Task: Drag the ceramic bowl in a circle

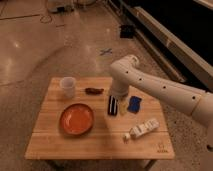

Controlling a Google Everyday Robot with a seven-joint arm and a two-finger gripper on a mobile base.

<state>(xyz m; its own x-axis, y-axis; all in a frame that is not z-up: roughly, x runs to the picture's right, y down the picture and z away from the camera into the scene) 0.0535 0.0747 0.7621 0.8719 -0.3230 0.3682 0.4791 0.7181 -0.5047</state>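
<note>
The ceramic bowl (pixel 77 119) is a wide, shallow orange-red bowl with a darker rim. It sits on the left half of the wooden table (pixel 60 142). My gripper (pixel 113 106) hangs from the white arm (pixel 150 82), which comes in from the right. It points down over the middle of the table, to the right of the bowl and a little behind it. It stands apart from the bowl.
A small translucent white cup (pixel 67 86) stands at the back left. A dark brown item (pixel 93 91) lies behind the bowl. A blue object (pixel 134 103) and a yellowish item (pixel 123 108) lie right of the gripper. A white bottle (pixel 142 129) lies at the front right.
</note>
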